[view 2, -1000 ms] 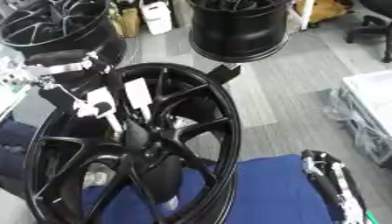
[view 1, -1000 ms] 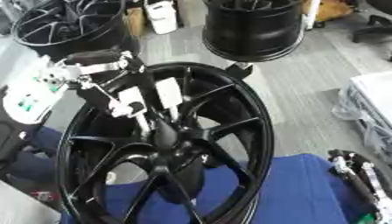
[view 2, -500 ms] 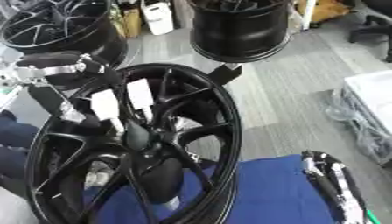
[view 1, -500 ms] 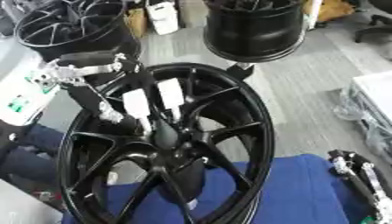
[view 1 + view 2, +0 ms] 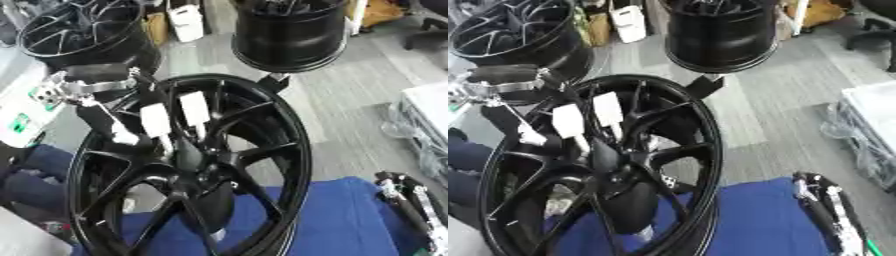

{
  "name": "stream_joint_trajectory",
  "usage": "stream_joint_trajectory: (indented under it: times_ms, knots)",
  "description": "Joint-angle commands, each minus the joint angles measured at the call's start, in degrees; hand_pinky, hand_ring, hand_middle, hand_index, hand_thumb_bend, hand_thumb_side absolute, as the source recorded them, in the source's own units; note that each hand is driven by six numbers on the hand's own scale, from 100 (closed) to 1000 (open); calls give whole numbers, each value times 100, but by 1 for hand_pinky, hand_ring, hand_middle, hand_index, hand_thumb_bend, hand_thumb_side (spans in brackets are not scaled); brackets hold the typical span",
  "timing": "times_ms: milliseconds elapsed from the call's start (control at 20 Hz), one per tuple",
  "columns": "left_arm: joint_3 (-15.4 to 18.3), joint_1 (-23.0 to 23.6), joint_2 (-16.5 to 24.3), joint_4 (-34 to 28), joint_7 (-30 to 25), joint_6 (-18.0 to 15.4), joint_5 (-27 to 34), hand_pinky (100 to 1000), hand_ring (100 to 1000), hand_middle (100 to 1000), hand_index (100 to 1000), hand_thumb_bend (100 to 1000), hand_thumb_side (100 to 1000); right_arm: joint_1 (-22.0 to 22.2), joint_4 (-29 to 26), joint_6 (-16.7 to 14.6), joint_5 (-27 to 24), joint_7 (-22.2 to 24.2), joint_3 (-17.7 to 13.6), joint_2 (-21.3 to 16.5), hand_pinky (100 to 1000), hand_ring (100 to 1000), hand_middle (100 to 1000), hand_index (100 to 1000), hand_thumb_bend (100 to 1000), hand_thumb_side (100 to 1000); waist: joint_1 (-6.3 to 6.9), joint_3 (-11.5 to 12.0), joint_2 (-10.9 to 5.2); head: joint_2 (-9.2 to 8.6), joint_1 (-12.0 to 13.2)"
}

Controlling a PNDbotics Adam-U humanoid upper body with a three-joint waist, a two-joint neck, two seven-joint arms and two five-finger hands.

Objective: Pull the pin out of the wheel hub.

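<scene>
Left hand [image 5: 131, 117] at the wheel hub [image 5: 197, 170] (fingers dark-tipped)

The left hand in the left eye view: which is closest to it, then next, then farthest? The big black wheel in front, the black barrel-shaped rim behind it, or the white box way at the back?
Nearest first, from the left hand:
1. Big black wheel, right under the hand, front centre.
2. Black barrel-shaped rim, behind the wheel, upper middle.
3. White box, at the back, top of view; close to the rim's rank, so that order is only probable.
</scene>
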Motion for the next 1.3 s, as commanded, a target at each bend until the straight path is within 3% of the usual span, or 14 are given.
stream_joint_trajectory:
  times_ms: [50,250,550,1000,1300]
  knots:
    - [57,-63,113,28,-1742,-1801,-52,578,497,516,730,423,338,-51,-66,-10,28,8,-16,-70,599,563,600,712,100,783,-19,7,-121,3,1]
    - [52,-68,89,46,-1742,-1806,24,543,450,455,684,379,290,-55,-74,-11,31,10,-13,-71,599,563,600,712,100,782,-13,1,-119,7,2]
    - [51,-75,99,36,-1742,-1827,219,486,373,372,618,262,147,-51,-81,-9,30,13,-14,-73,599,563,600,712,100,784,-16,3,-110,12,8]
    - [100,-175,325,-108,-1742,-1900,636,479,357,352,603,233,108,-44,-73,0,22,12,-15,-80,599,564,601,713,100,791,-18,14,-113,11,20]
    - [396,-268,823,-349,-1742,-1894,1055,493,363,360,610,254,100,-3,-56,12,20,-8,-34,-109,599,564,601,713,100,797,16,78,-139,7,-12]
